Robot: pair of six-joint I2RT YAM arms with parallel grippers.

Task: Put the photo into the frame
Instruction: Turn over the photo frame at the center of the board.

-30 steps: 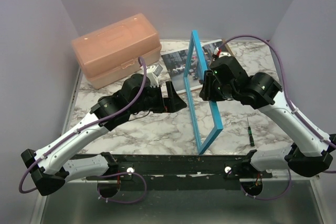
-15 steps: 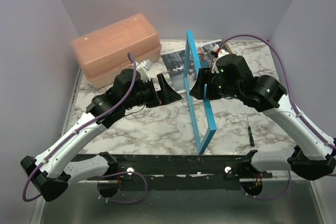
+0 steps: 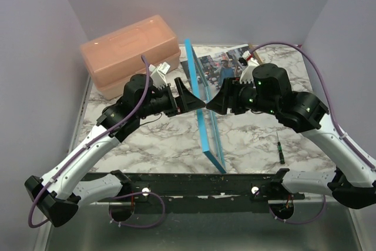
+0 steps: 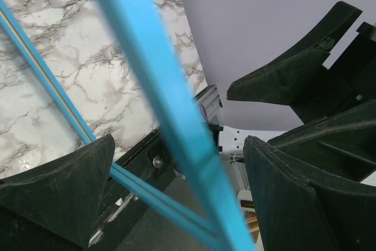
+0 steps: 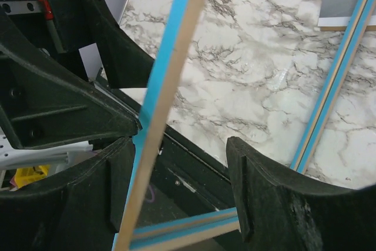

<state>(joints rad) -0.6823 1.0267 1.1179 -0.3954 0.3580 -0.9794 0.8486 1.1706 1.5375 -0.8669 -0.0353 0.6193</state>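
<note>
The frame (image 3: pixel 204 129) stands on its long edge on the marble table, blue, leaning to the left. Its upper rail runs between the fingers of both grippers. My left gripper (image 3: pixel 197 99) is open, and the blue rail (image 4: pixel 164 98) crosses its wide gap without being clamped. From the right, my right gripper (image 3: pixel 216 103) meets it, also open. There the rail (image 5: pixel 170 69), with its wooden edge showing, lies close to the left finger (image 5: pixel 114 174) and well clear of the other. The photo (image 3: pixel 222 64) lies face up at the back of the table, behind the frame.
A large translucent orange box (image 3: pixel 130 54) stands at the back left. A small screwdriver (image 3: pixel 281 148) lies on the table (image 3: pixel 153 142) at the right, near my right arm. A black rail runs along the table's front edge.
The frame has tipped from upright to leaning left. My right gripper has opened off the rail and followed it left. My left gripper has come up around the rail, still open.
</note>
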